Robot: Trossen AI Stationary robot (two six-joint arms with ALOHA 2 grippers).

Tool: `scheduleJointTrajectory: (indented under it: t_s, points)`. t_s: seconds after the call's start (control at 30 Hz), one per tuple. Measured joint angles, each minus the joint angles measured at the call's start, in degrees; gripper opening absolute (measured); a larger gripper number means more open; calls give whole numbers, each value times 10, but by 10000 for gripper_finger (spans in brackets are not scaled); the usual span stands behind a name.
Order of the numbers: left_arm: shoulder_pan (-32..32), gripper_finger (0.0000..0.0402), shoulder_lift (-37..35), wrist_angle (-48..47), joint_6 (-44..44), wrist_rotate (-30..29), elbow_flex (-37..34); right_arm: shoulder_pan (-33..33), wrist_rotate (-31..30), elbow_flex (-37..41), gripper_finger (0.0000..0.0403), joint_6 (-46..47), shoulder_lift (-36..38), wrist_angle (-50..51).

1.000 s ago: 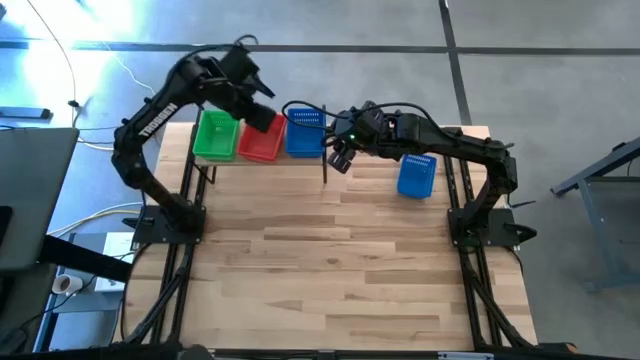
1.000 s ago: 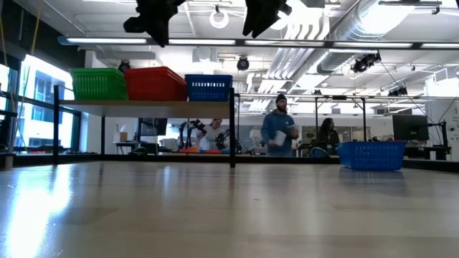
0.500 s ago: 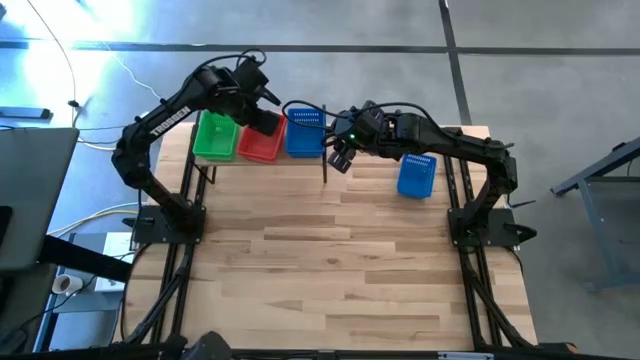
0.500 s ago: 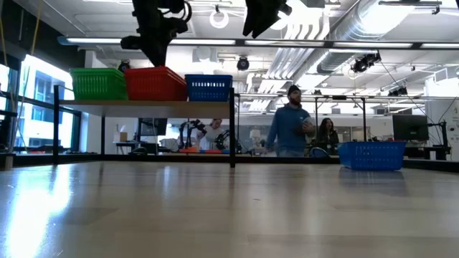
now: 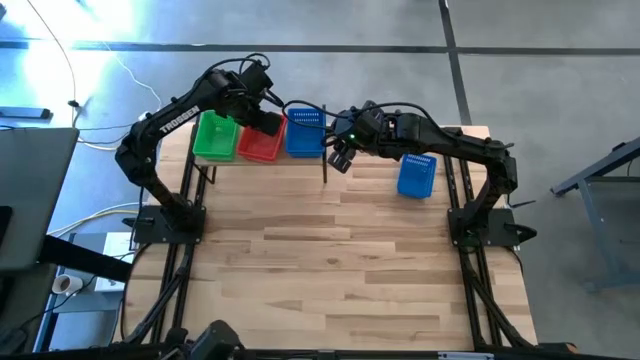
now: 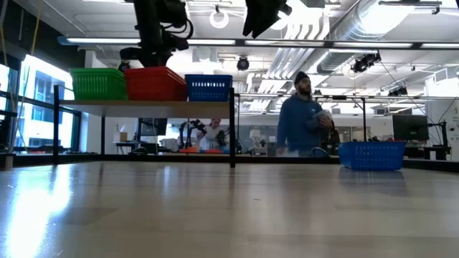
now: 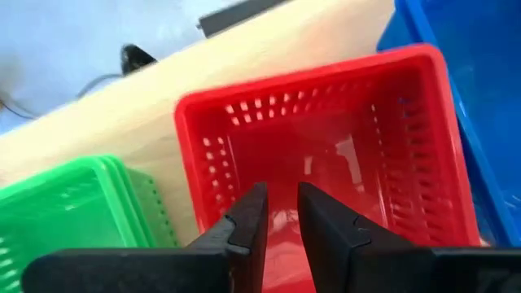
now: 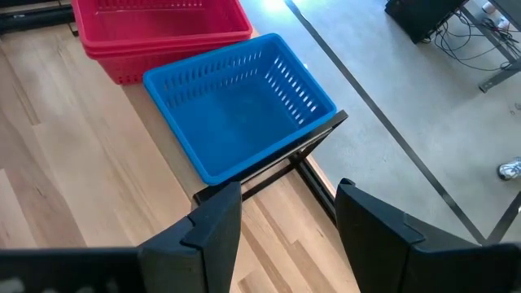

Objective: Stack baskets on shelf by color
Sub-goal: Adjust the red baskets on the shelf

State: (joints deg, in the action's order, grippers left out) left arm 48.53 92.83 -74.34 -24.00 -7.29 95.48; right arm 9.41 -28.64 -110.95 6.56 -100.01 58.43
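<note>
On the shelf (image 6: 143,103) stand a green basket (image 5: 214,137), a red basket (image 5: 258,146) and a blue basket (image 5: 305,133), side by side. The red ones (image 8: 163,28) show as a nested stack. A second blue basket (image 5: 416,175) sits on the tabletop at the right. My left gripper (image 7: 282,213) points steeply down over the red basket's inside (image 7: 326,163). Its fingers are a narrow gap apart with nothing between them. My right gripper (image 8: 281,220) hangs open in the air by the shelf's right near corner.
The shelf's black posts (image 5: 324,165) stand at its corners. The wide plank tabletop (image 5: 340,260) stretches toward the near edge. A person (image 6: 301,118) walks in the room beyond the table.
My left gripper has come down toward the red basket on the shelf and tipped to point more steeply down. Its finger gap looks unchanged. In the room behind, the person has walked toward the right.
</note>
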Motion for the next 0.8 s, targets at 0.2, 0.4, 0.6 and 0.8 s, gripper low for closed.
scheduleJointTrajectory:
  t_s: [0.2,0.4,0.6,0.8]
  points:
    - [0,62,15,9,-9,-14,0,0,-1,0,183,-1,0,0]
    - [3,62,26,8,-15,-50,0,0,-2,0,183,-1,0,0]
    - [7,62,25,9,-27,-65,0,0,-2,0,183,-2,0,0]
    - [14,62,25,8,-32,-75,0,0,-2,0,183,-6,0,0]
